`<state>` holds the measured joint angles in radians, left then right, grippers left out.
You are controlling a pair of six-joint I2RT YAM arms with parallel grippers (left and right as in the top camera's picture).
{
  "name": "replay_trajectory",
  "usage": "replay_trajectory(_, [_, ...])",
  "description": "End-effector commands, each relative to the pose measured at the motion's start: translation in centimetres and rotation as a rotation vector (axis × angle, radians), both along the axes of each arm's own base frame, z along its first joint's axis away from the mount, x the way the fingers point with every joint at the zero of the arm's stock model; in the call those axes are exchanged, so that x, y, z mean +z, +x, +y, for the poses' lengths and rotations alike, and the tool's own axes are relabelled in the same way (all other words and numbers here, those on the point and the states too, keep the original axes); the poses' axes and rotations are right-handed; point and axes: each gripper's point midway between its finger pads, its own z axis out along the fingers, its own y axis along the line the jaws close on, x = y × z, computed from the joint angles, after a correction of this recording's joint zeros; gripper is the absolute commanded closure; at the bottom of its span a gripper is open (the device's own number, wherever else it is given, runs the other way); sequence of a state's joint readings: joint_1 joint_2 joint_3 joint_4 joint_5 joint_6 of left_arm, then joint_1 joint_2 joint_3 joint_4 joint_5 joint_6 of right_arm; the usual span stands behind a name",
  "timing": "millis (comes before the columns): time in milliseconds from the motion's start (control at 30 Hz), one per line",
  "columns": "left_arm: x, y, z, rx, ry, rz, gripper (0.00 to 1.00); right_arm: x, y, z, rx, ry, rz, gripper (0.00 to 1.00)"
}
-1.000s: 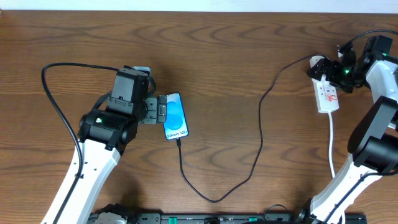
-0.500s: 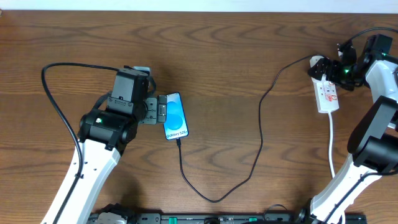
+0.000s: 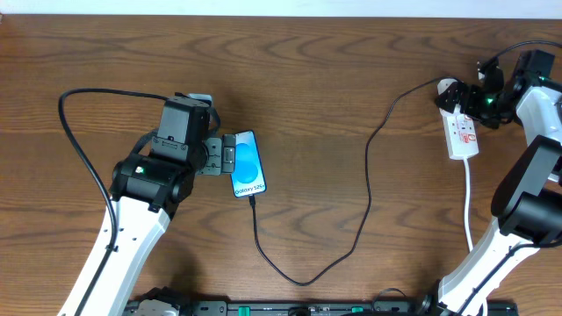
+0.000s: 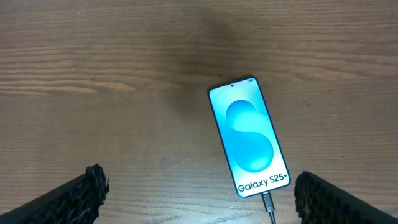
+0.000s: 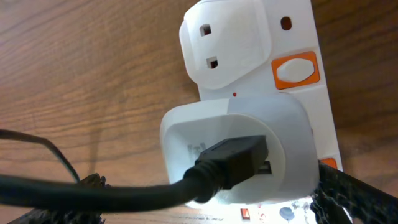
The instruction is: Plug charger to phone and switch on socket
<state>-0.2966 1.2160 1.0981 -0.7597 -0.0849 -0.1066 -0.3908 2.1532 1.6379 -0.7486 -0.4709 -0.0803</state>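
The phone lies flat on the wooden table with its blue screen lit. The charger, a thin black cable, has its small tip in the phone's lower end. Its black plug sits in a white adapter on the white socket. My left gripper hovers open over the phone's left edge, and the phone's lower end lies near the right finger. My right gripper stands open astride the adapter. An orange switch shows on the socket.
The socket's thick white cord runs toward the near edge beside the right arm. The left arm's own black cable loops at the far left. A black rail lines the near edge. A free outlet sits beyond the adapter.
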Motion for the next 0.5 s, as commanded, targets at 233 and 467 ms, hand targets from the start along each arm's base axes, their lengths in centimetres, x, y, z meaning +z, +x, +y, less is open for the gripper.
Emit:
replay_trajectory(233, [0.0, 0.0, 0.2, -0.002, 0.016, -0.001, 0.02, -0.5, -0.3, 4.1, 0.043, 0.146, 0.014, 0.01])
replay_trajectory(467, [0.0, 0.0, 0.2, -0.002, 0.016, -0.001, 0.02, -0.4, 0.0, 6.0, 0.08, 0.161, 0.011, 0.01])
